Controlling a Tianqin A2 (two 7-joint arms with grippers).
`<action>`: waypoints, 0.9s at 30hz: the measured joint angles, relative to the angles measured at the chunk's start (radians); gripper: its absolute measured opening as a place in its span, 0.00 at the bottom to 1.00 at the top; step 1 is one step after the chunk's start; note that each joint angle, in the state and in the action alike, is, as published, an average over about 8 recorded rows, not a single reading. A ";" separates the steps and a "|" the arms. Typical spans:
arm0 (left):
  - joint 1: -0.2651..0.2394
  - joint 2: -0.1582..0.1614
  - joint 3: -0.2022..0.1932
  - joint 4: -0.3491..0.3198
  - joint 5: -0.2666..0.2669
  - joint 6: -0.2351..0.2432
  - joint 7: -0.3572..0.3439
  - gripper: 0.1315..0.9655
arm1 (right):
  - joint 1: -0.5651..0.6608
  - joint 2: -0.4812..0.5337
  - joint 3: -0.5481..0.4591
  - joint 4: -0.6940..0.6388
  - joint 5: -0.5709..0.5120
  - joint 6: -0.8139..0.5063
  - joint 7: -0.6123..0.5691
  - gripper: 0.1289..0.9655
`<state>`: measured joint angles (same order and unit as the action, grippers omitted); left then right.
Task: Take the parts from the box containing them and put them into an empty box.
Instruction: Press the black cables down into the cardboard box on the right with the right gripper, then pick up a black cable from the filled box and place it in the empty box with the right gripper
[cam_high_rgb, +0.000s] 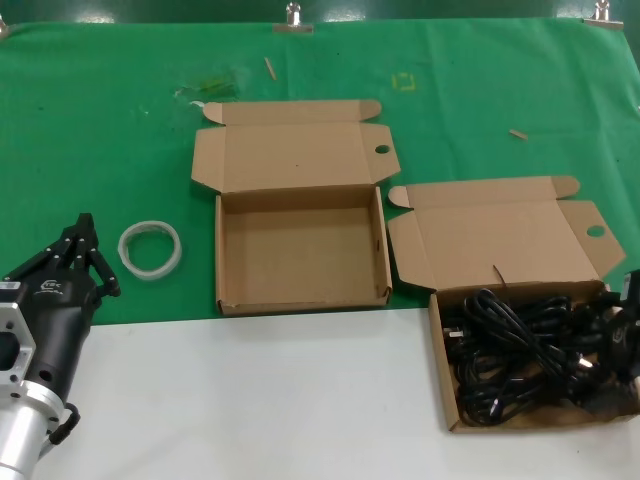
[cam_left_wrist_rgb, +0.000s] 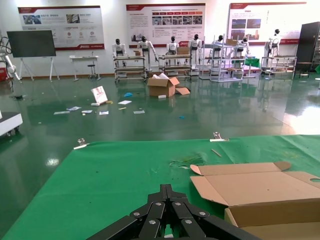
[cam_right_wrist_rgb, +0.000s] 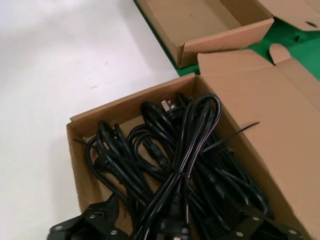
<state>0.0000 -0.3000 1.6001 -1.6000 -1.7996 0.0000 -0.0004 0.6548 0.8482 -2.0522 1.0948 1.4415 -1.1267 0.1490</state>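
Right gripper (cam_right_wrist_rgb: 170, 225) is down in the box of cables (cam_high_rgb: 445, 375), at the right edge of the head view. Its fingers (cam_right_wrist_rgb: 82, 225) are spread wide, one each side of a coiled black power cable bundle (cam_right_wrist_rgb: 187, 150). Not closed on it; whether the pads touch the cable cannot be told.

The cables (cam_high_rgb: 520, 350) all lie in that box, a tangled heap of several bundles filling most of the tray, some moulded plugs visible. The box sits on the white part of the table (cam_high_rgb: 250, 400), with its lid folded back onto the green mat (cam_high_rgb: 100, 150). A cable tie's tail sticks up from the cables near the hinge.

The empty box (cam_high_rgb: 300, 255) is just left of it, tray on the green mat, front wall at the mat's edge, lid open to the rear, nothing inside.

Left gripper (cam_high_rgb: 85, 255) is parked at the far left over the mat, fingers pressed together, clear of both boxes. A white ring (cam_high_rgb: 150, 248) lies just beside it, between it and the empty box.
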 joint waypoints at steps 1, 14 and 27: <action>0.000 0.000 0.000 0.000 0.000 0.000 0.000 0.01 | 0.002 -0.002 0.000 0.000 -0.002 0.001 0.000 0.75; 0.000 0.000 0.000 0.000 0.000 0.000 0.000 0.01 | 0.012 -0.018 0.000 0.015 -0.017 0.006 0.016 0.50; 0.000 0.000 0.000 0.000 0.000 0.000 0.000 0.01 | -0.027 -0.009 0.003 0.040 -0.022 0.017 0.029 0.20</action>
<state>0.0000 -0.3000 1.6001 -1.6000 -1.7996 0.0000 -0.0004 0.6277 0.8395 -2.0493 1.1344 1.4196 -1.1102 0.1778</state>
